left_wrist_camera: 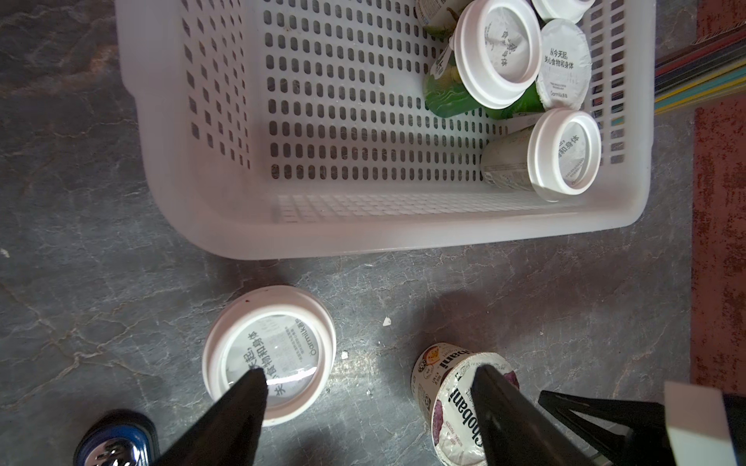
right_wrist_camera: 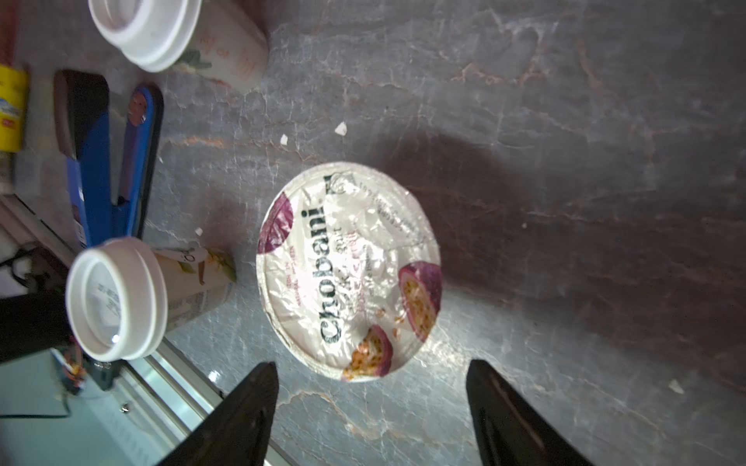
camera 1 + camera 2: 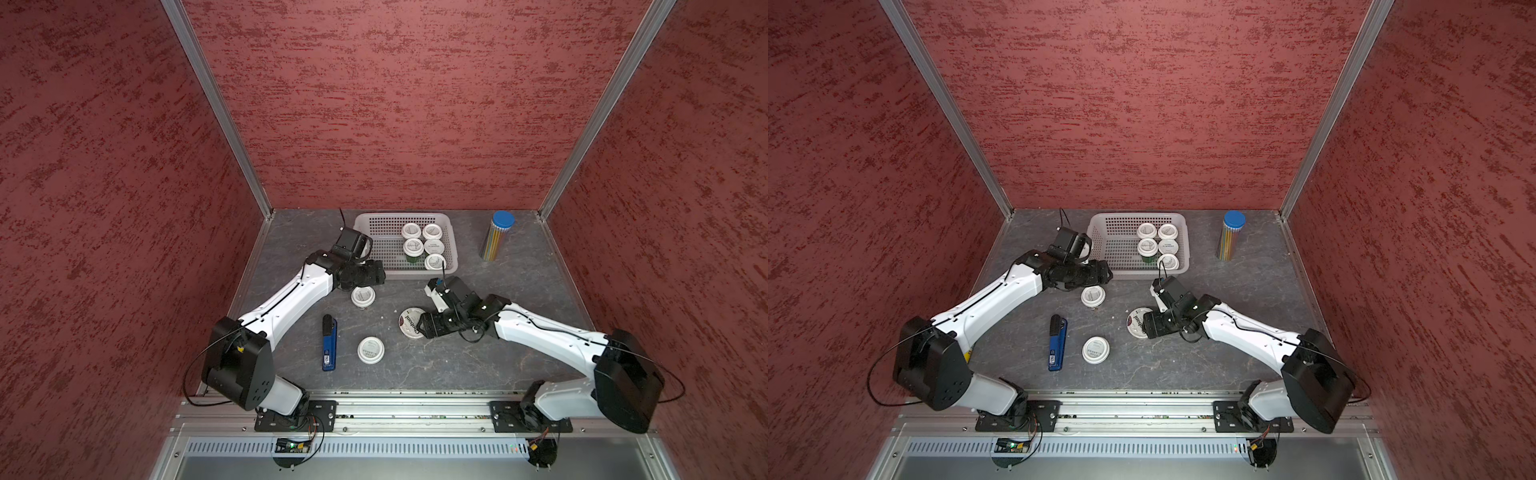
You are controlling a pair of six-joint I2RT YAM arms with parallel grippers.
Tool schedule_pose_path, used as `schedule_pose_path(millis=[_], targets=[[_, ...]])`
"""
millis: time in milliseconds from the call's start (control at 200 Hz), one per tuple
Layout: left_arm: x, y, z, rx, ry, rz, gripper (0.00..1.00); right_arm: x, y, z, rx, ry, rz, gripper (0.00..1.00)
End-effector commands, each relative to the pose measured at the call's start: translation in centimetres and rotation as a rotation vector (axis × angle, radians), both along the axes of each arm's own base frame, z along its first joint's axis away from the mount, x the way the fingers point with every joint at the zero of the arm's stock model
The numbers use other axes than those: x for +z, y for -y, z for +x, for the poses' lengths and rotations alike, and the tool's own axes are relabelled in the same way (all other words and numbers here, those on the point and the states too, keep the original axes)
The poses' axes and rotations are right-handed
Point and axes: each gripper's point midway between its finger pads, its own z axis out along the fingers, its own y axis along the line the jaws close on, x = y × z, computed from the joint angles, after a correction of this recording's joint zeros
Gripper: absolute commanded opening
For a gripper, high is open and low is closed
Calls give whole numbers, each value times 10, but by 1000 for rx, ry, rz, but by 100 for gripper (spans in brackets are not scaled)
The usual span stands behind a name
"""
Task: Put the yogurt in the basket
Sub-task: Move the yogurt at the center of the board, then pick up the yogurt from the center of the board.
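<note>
A dark, stone-patterned bench (image 3: pixel 415 374) is seen in both top views. At its far edge a pale perforated basket (image 3: pixel 365 219) is set, with five small yogurt cups (image 3: pixel 413 247) gathered at its right end. A tall blue-capped tube of pencils (image 3: pixel 496 237) is stood well to the right of the basket, and a blue stapler (image 3: pixel 329 345) is laid near the front left. The wide Chobani cup (image 2: pixel 349 270) is stood on the bench in front of the basket. In the right wrist view it is found just ahead of the right jaws, which are spread wide and hold nothing, the cup not yet between the tips. Two more small cups are left on the bench. One (image 1: pixel 268 355) is placed just in front of the basket, below the left jaws, which are parted and grip nothing. The other (image 3: pixel 370 350) is stood nearer the front, beside the stapler.
</note>
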Motion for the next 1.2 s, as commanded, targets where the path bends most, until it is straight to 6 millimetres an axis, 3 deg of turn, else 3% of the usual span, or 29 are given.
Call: schedule_pose_path(millis=[0,170,501,1192], targets=[[11,8,7,-26,31,-38,82,16,-15,9,-19,-62,221,70],[12,12,7,-39,31,-62,80,2,-1,24,-80,-111,290,54],[14,16,7,-51,34,-74,79,-16,-1,32,-96,-152,338,31],[9,17,10,-46,20,-56,79,-21,4,28,-104,-162,364,13]])
